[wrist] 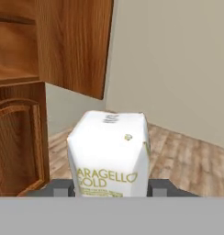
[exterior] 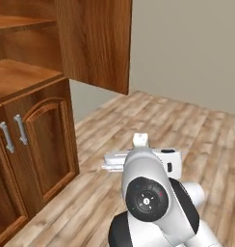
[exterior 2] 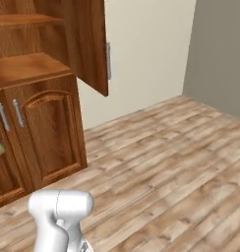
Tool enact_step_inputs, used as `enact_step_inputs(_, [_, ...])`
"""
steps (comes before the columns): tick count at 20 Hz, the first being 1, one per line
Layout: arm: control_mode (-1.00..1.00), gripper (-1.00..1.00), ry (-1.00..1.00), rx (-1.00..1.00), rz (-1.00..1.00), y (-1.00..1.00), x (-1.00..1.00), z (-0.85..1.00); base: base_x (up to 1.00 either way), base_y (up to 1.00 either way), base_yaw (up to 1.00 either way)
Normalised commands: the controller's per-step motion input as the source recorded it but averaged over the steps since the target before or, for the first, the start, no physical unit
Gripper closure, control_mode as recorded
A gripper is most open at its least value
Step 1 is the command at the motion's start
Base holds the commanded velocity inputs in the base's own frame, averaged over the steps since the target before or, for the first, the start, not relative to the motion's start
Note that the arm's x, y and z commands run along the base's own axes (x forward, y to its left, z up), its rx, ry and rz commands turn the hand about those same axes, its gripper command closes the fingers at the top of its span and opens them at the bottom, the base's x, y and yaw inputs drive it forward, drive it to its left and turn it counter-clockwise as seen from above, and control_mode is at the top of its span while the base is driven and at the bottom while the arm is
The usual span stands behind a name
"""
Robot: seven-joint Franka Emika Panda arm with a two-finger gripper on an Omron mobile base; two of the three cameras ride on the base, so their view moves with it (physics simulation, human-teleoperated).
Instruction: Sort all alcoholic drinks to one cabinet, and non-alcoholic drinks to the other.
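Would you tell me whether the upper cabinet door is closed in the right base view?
No, the upper door of the brown wooden cabinet stands swung open, and the bare shelf boards behind it are exposed.

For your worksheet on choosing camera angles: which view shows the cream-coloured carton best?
The hand view: the carton stands large and close in the middle, between the gripper fingers, with its gold lettering readable. In the left base view only the carton's white top shows beyond the gripper, the arm hiding the rest. The right base view gives nothing of it that I can make out.

Both base views look down at the wooden cabinet (exterior: pixel 32 144); hand view closer.
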Motion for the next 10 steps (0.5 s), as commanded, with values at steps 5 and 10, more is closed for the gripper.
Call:
enact_step_inputs(5, [1.0, 1.0, 0.0, 0.0, 0.0, 0.0, 0.0, 0.0, 0.75, 0.0, 0.44])
enact_step_inputs(10, [1.0, 1.0, 0.0, 0.0, 0.0, 0.0, 0.0, 0.0, 0.76, 0.0, 0.42])
